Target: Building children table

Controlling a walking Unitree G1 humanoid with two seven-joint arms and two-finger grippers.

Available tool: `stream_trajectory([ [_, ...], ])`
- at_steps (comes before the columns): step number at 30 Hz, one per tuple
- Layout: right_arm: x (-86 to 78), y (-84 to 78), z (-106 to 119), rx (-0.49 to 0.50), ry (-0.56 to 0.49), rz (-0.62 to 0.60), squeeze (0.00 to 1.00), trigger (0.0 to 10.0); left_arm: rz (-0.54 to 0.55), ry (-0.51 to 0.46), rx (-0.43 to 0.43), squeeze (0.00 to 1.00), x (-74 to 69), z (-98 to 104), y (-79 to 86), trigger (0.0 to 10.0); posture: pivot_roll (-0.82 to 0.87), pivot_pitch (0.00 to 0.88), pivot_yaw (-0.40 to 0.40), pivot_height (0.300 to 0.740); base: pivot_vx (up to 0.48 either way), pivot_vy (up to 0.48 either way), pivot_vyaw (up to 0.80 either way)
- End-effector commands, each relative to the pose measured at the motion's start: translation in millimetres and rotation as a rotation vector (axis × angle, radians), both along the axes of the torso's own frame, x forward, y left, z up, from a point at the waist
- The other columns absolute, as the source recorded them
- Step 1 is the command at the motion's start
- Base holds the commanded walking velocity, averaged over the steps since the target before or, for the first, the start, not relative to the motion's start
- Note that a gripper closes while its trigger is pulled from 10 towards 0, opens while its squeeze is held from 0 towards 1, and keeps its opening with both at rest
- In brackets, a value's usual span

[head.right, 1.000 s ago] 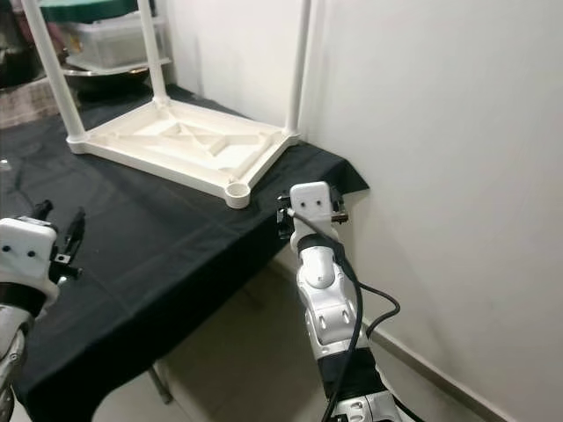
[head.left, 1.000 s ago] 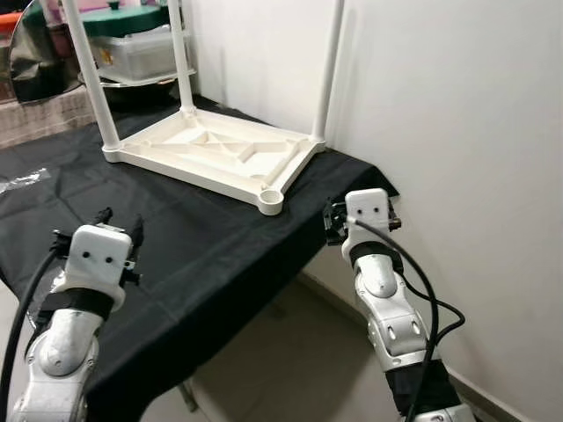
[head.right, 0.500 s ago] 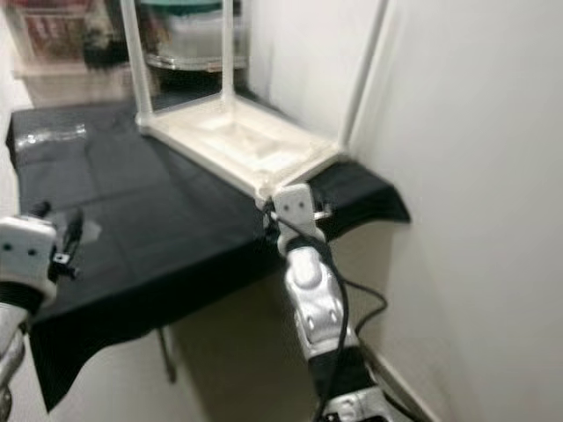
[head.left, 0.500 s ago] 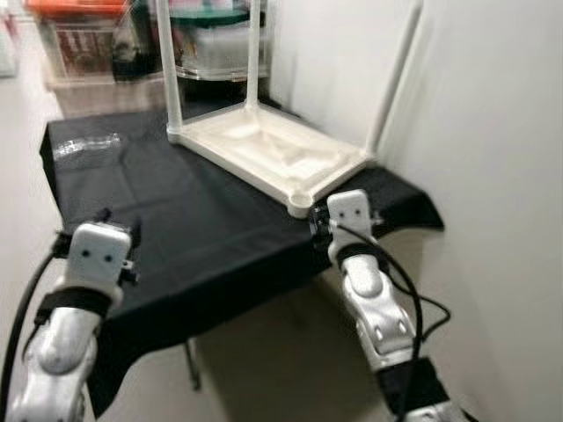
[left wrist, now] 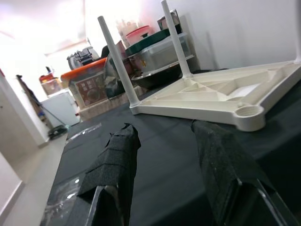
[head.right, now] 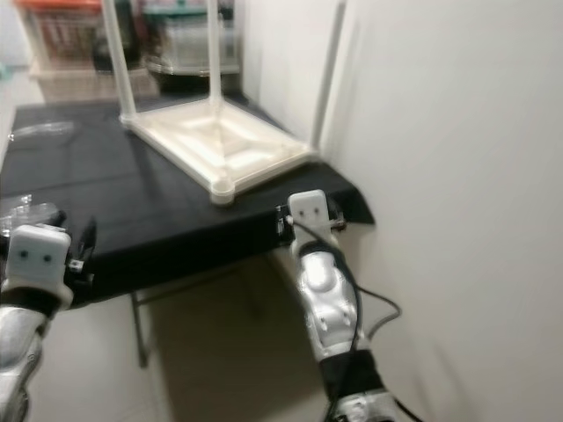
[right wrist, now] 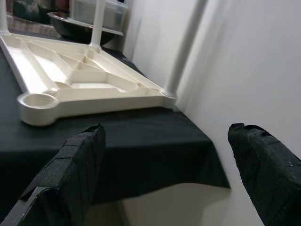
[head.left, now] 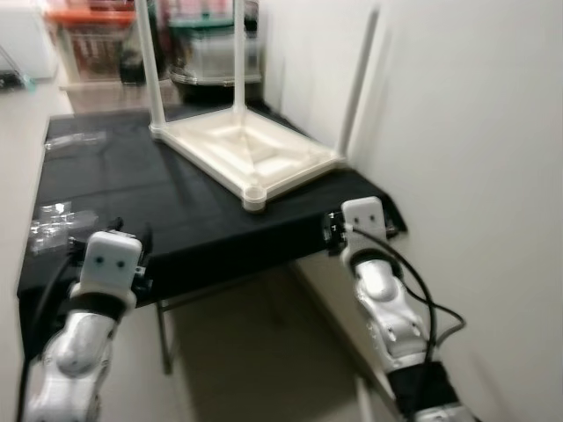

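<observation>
Both grippers are raised before the near edge of the work table (head.left: 176, 220), which is draped in a black cloth, and neither holds anything. The left gripper (left wrist: 164, 155) has its two fingers parted to a moderate gap, empty. The right gripper (right wrist: 169, 174) has its fingers spread wide, also empty.

Change noted: compared with a second ago the whole scene sits further off and more of the floor shows beneath the table edge. This reads as the robot having stepped back and turned, not as any movement of the parts. The right gripper, then close against the table's corner, is now just short of it. In my judgement the robot is repositioning, and no assembly step is in hand.

Beyond both grippers, the children table top (head.left: 251, 158) lies upside down on the cloth. Count: three white legs (head.left: 148, 66) stand fitted in three corners; one empty socket (right wrist: 36, 101) remains at the corner nearest the right gripper. A fourth leg is wanted; I cannot locate one.

Near the left gripper, clear plastic bags (head.left: 57, 215) lie on the cloth, count unclear. Furthest off, storage boxes (left wrist: 162, 49) stand behind the table.
</observation>
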State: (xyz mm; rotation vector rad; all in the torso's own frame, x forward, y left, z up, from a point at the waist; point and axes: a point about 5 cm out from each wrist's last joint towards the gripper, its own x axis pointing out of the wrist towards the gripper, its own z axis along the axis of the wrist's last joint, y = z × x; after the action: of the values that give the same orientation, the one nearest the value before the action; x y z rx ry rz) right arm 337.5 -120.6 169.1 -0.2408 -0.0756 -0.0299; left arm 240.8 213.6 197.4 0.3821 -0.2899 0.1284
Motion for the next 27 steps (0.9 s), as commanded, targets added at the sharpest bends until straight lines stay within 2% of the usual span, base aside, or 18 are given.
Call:
stream_trajectory([
  [1,0.3,-8.8,-2.6,-0.002,0.015,-0.026,0.0,10.0,-0.013,0.009,0.003,0.0,0.5,-2.1,-3.4,10.0,-0.06,0.0,-0.068,0.74,0.0,-0.461,0.0],
  [4,0.3,-8.8,-2.6,-0.002,0.015,-0.026,0.0,10.0,-0.013,0.009,0.003,0.0,0.5,-2.1,-3.4,10.0,-0.06,0.0,-0.068,0.74,0.0,-0.461,0.0],
  [6,0.8,-6.3,-3.7,-0.019,0.02,-0.013,0.0,10.0,0.002,0.0,-0.04,0.0,2.2,-2.1,-1.8,10.0,-0.06,0.0,-0.067,0.74,0.0,0.0,0.0],
  [10,1.3,-3.8,-4.6,-0.03,0.025,0.006,0.0,10.0,0.01,-0.006,-0.067,0.0,3.5,-2.4,-1.5,10.0,-0.06,0.0,-0.067,0.74,0.0,0.0,0.0],
  [16,0.3,-0.1,-7.8,-0.048,0.041,0.05,0.0,10.0,0.009,-0.002,-0.074,0.0,4.0,-3.6,-2.9,10.0,-0.06,0.0,-0.066,0.74,0.0,0.0,0.0],
  [18,-1.5,6.0,-10.1,-0.073,0.048,0.092,0.0,10.0,0.008,0.0,-0.076,0.0,4.5,-4.1,-3.4,10.0,-0.06,0.0,-0.066,0.74,0.0,0.0,0.0],
  [27,-1.7,9.9,-11.2,-0.078,0.057,0.128,0.0,10.0,0.014,-0.003,-0.09,0.0,5.3,-4.8,-3.4,10.0,-0.06,0.0,-0.068,0.74,0.0,0.0,0.0],
])
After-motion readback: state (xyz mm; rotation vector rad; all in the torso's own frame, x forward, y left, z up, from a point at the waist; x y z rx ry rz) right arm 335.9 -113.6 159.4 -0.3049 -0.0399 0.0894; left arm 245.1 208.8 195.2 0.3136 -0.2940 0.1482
